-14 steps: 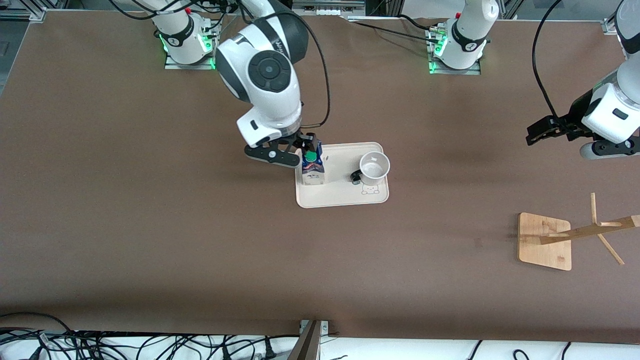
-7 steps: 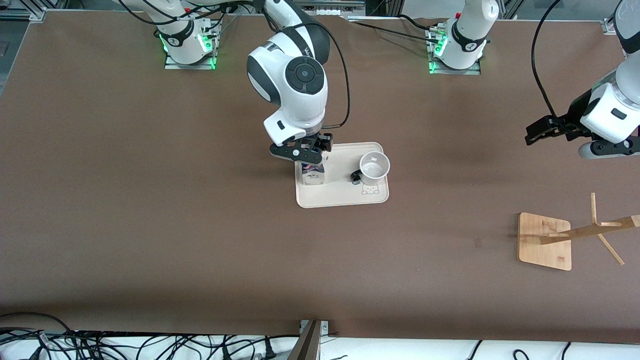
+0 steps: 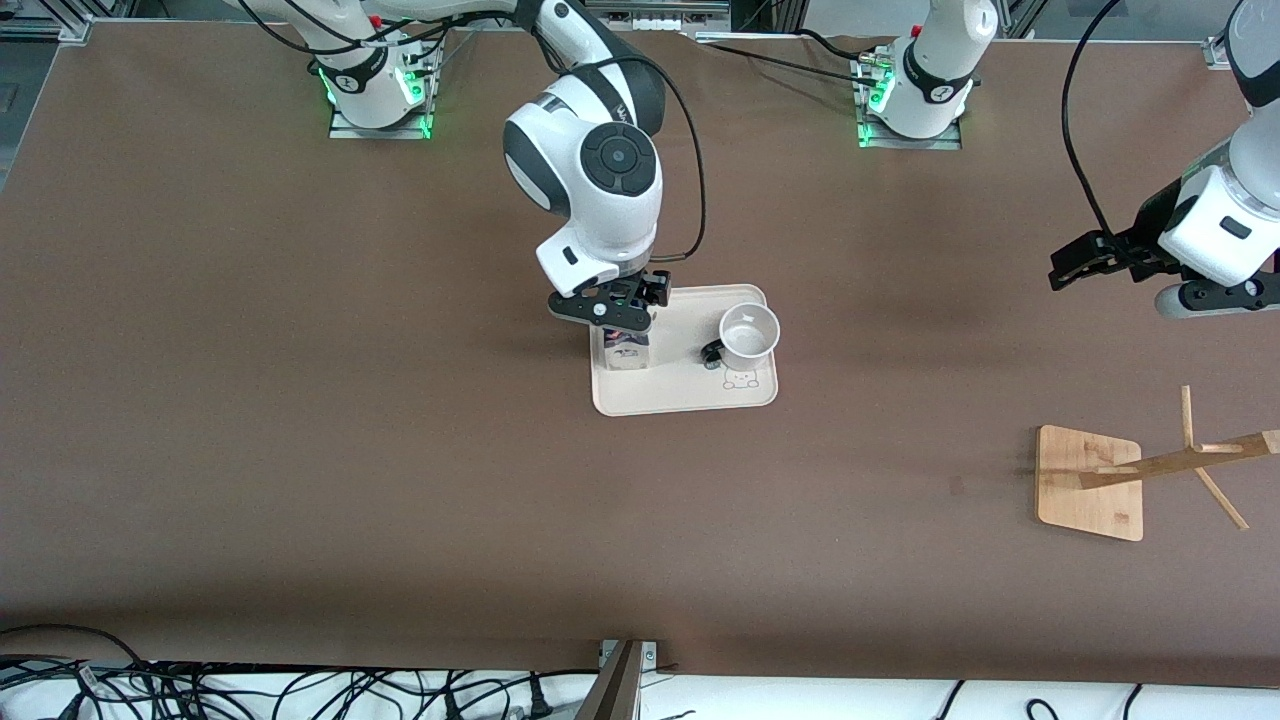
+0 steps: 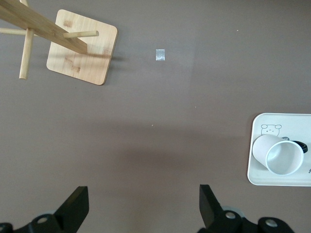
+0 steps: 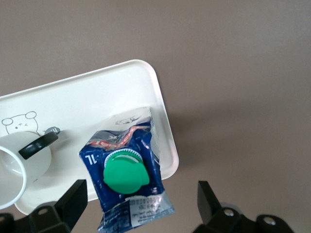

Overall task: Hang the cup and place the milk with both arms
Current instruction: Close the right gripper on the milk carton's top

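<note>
The milk (image 3: pixel 626 354) stands upright on the cream tray (image 3: pixel 690 392), at the tray's end toward the right arm. My right gripper (image 3: pixel 614 316) is right over it, open. In the right wrist view the carton's green cap (image 5: pixel 124 175) lies between the spread fingers (image 5: pixel 74 198), which do not touch it. The cup (image 3: pixel 748 334) stands on the same tray toward the left arm's end, mouth up, with its black handle (image 3: pixel 712 352) toward the milk. It also shows in the right wrist view (image 5: pixel 14 167) and the left wrist view (image 4: pixel 278 155). My left gripper (image 3: pixel 1068 268) is open and empty, held above bare table.
A wooden mug rack (image 3: pixel 1092 482) with slanted pegs stands on a square base at the left arm's end, nearer the front camera than the left gripper; it shows in the left wrist view (image 4: pixel 82 47). A small tape mark (image 3: pixel 956 486) is on the brown table.
My right arm has shifted and come down a little over the tray and its open gripper now sits over the milk, hiding the green cap in the front view. The left arm has barely moved.
</note>
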You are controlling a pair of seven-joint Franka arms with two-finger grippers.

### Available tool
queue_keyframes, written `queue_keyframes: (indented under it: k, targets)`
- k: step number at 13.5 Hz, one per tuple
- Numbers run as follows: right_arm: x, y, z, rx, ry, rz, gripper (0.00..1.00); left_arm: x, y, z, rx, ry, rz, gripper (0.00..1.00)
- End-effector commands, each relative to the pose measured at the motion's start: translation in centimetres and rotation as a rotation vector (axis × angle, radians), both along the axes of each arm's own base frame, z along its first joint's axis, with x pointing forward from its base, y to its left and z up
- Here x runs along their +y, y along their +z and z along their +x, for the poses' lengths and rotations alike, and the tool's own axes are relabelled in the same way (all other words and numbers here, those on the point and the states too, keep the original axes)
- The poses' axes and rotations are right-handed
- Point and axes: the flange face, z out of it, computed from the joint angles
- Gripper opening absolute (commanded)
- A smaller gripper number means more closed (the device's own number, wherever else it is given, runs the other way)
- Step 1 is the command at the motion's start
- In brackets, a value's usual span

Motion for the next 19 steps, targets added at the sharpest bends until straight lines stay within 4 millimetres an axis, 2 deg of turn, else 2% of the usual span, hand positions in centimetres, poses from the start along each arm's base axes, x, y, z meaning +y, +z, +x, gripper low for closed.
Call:
queue_keyframes:
  k: [1, 12, 14, 16, 17, 18, 19]
  targets:
    - [0.8, 0.2, 0.0, -0.004, -0.008, 0.012, 1.0, -0.3, 0.6, 0.2, -0.001, -0.001, -0.011, 1.0]
    - [1.0, -1.6, 0.2, 0.0, 0.015, 0.015, 1.0, -0.5, 0.5, 0.2, 0.004, -0.009, -0.004, 1.0]
    - [1.0, -1.9, 0.2, 0.005, 0.019, 0.011, 1.0, -1.7, 0.6, 0.0, 0.007, -0.031, -0.001, 1.0]
    - [1.0, -2.3, 0.2, 0.009, 0.024, 0.005, 0.94, -2.0, 0.5, -0.2, 0.025, -0.038, 0.0, 1.0]
    - [0.9, -2.5, 0.1, 0.012, 0.024, 0.003, 0.88, -2.0, 0.4, -0.4, 0.037, -0.038, 0.0, 1.0]
    - [0.9, -2.5, 0.1, 0.012, 0.024, 0.003, 0.78, -2.0, 0.3, -0.5, 0.043, -0.036, 0.002, 1.0]
    - [1.0, -2.6, 0.1, 0.014, 0.025, 0.001, 0.63, -2.0, 0.3, -0.5, 0.044, -0.038, 0.0, 1.0]
